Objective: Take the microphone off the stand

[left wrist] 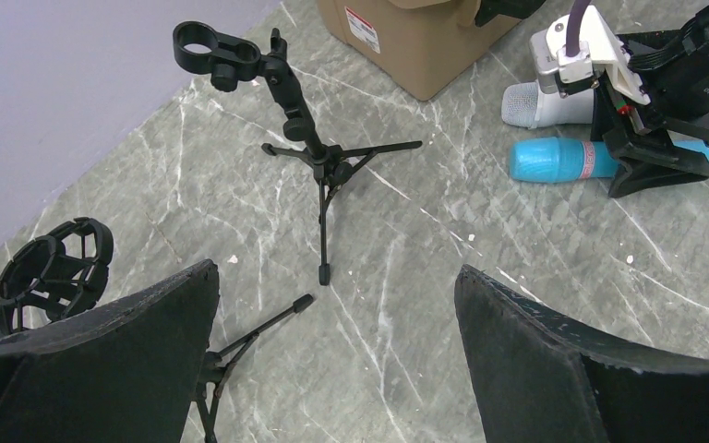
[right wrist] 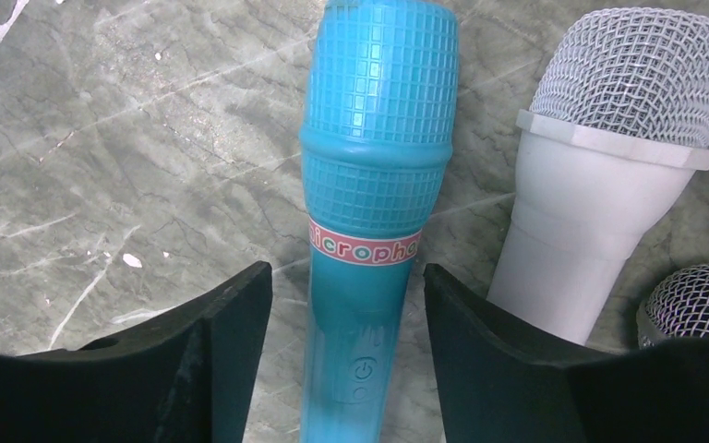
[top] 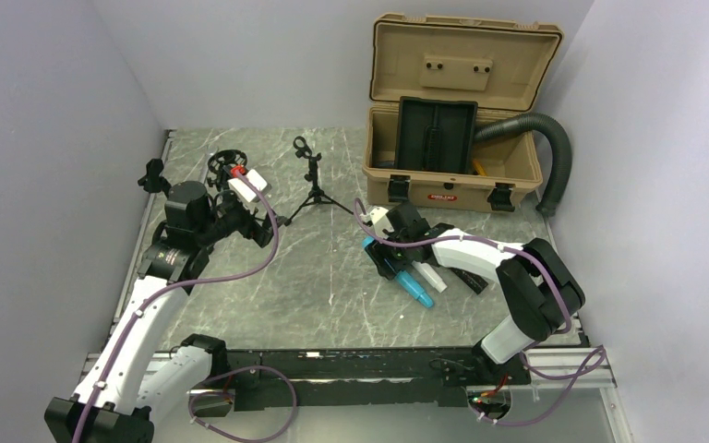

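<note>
The black tripod stand [top: 312,180] [left wrist: 300,120] stands at the back middle of the table with its clip empty. A blue microphone [top: 415,286] [right wrist: 378,185] [left wrist: 554,159] lies flat on the table. My right gripper [top: 390,257] [right wrist: 346,277] straddles its handle, open, with a gap on each side of the handle. My left gripper [top: 257,229] [left wrist: 337,269] hangs wide open and holds nothing, just left of the stand and near one of its feet.
A white microphone [top: 431,275] [right wrist: 600,185] lies right beside the blue one, with a dark one [right wrist: 702,300] beyond it. A second tripod with a shock mount [top: 226,166] [left wrist: 55,268] stands at the left. An open tan case [top: 452,120] and a grey hose [top: 554,157] fill the back right.
</note>
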Controlling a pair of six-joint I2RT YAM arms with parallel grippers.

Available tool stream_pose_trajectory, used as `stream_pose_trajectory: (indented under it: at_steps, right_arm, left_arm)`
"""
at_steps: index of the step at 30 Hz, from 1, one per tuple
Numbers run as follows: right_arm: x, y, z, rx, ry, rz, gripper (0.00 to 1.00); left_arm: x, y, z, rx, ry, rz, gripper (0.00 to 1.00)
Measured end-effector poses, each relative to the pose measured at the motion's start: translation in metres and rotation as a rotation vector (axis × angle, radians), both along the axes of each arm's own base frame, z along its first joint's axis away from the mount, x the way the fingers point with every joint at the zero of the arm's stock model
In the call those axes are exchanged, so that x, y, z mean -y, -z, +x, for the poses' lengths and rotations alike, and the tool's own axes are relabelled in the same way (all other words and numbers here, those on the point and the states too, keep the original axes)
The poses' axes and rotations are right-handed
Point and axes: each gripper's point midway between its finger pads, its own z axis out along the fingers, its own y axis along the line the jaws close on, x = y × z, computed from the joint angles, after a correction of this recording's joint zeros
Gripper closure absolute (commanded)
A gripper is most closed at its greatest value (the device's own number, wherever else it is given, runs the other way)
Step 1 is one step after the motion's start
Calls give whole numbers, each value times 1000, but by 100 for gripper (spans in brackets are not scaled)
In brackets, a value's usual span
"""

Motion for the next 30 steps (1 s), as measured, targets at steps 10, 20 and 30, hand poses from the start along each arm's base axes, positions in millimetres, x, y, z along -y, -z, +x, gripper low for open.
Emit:
stream_pose_trajectory:
  at_steps: [10, 20, 30]
  right_arm:
    - [-1, -10, 1, 23, 0, 15, 26]
    - [5, -68, 13, 166, 19, 109, 15]
    - [57, -168, 36, 448, 165, 247, 0]
  left_arm:
    - [0, 0, 0, 1, 0, 0, 1]
    - [-1, -1, 0, 3, -8, -1, 1]
    - [-18, -4, 7, -5, -141, -17, 1]
